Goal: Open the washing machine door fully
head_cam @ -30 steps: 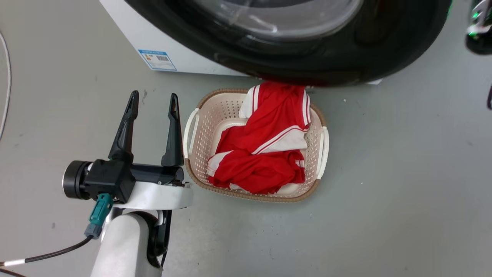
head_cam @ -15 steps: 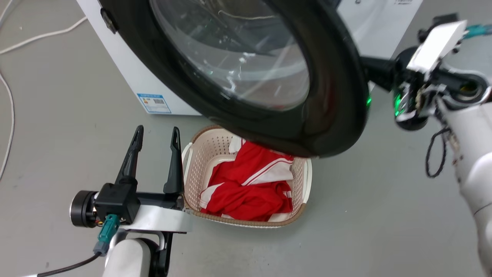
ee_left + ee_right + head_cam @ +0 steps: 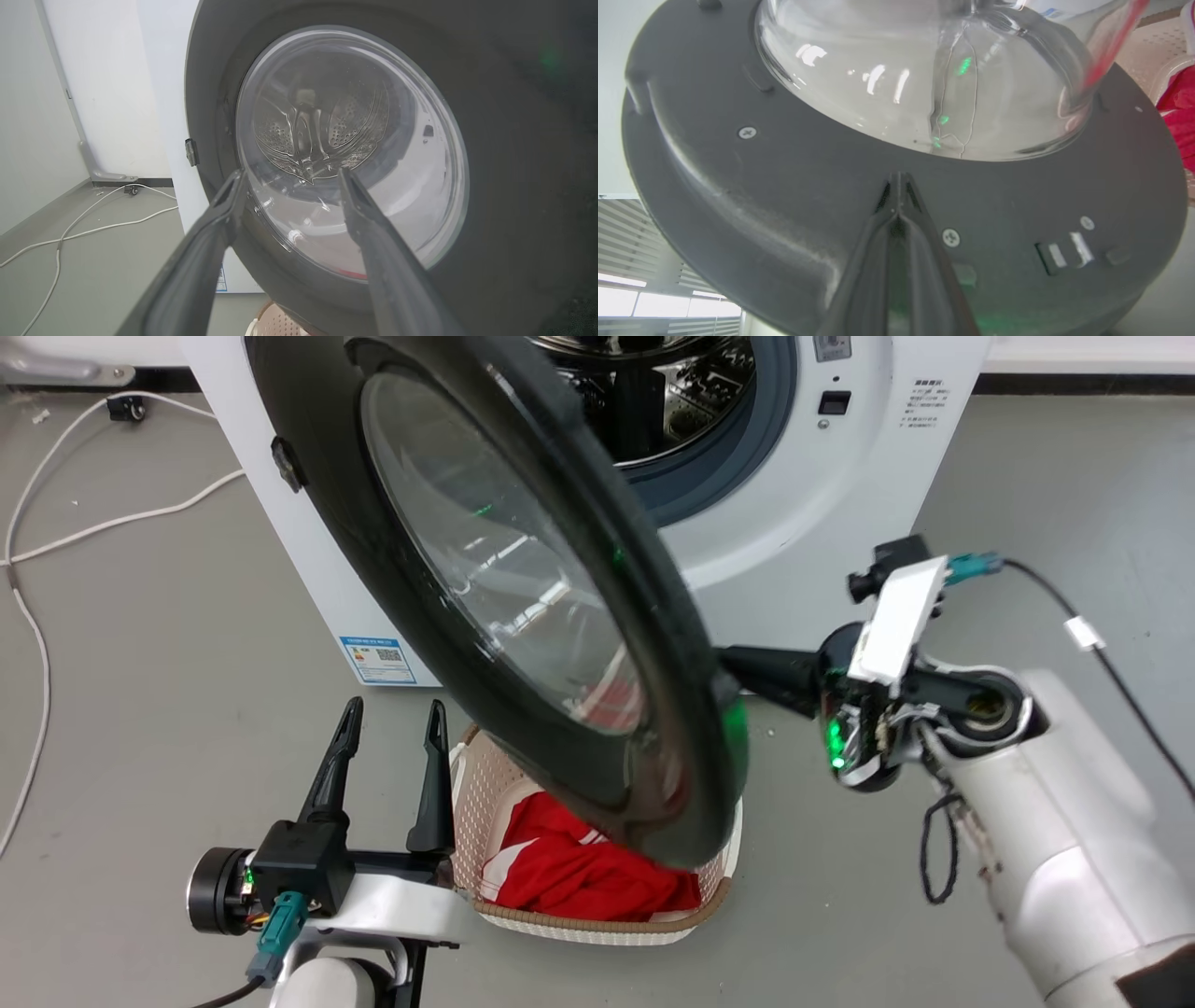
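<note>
Swung wider since earlier, the glossy black round glass-windowed washing machine door fills centre frame, only partly open, clenched right gripper pressing its inner face, left gripper spread empty.

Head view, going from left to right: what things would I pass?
White cable on the floor → left gripper, jaws open → washing machine door → right gripper, jaws shut, reaching behind the door's edge → right forearm.
</note>
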You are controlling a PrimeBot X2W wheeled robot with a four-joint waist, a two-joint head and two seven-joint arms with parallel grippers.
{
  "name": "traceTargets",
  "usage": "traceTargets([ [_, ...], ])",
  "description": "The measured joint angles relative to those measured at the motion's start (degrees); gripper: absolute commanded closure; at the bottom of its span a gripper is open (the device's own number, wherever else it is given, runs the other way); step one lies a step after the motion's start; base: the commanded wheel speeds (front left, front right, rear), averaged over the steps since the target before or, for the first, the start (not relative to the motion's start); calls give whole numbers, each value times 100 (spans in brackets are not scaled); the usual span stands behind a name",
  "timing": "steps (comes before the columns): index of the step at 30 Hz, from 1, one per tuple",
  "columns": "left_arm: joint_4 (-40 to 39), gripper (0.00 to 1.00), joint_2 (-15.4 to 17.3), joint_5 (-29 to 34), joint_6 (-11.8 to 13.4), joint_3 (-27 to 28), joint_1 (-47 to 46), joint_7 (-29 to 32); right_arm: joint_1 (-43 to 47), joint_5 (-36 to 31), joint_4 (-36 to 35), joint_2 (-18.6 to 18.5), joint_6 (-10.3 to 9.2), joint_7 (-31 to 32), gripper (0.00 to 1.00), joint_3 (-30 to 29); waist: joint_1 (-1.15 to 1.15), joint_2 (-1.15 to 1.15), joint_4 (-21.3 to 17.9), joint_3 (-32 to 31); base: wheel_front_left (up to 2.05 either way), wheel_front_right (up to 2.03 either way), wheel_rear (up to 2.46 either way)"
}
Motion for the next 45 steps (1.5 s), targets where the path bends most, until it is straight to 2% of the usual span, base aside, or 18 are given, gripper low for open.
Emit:
traceTargets([
  [8,41,0,0,-2,22,-5,87,0,656,59,-734,229,0,-205,100,182,0,0,33,-156,0,0,0],
  [13,65,0,1,-43,49,-12,112,0,931,70,-1068,331,0,-597,100,249,0,0,66,-200,0,0,0],
  [20,71,0,1,-80,102,-12,171,0,1202,-176,-1403,363,0,-2017,100,-118,0,0,78,-271,0,0,0],
  [26,65,0,1,-85,146,81,232,0,1662,-497,-1795,130,0,-3243,100,-634,1,0,-41,-301,0,0,0],
  [36,104,0,-1,-57,101,208,324,0,3216,-576,-2809,-376,0,-4380,100,-1511,1,0,-258,-366,0,0,0],
  [37,114,0,-1,-51,101,229,329,0,3383,-564,-2906,-375,0,-4440,91,-1556,1,0,-277,-373,0,0,0],
  [38,122,0,-1,-49,100,244,333,0,3532,-592,-2988,-376,0,-4503,63,-1563,1,0,-291,-381,0,0,0],
  [39,132,0,-1,-49,99,263,341,0,3673,-641,-3065,-369,0,-4587,22,-1575,1,0,-305,-393,0,0,0],
  [40,144,0,0,-47,99,276,351,0,3810,-653,-3137,-346,0,-4671,0,-1605,1,0,-319,-409,0,0,0],
  [45,175,0,-1,-41,90,291,420,0,4310,-1035,-3407,-220,0,-5138,0,-1606,1,0,-354,-501,0,0,0],
])
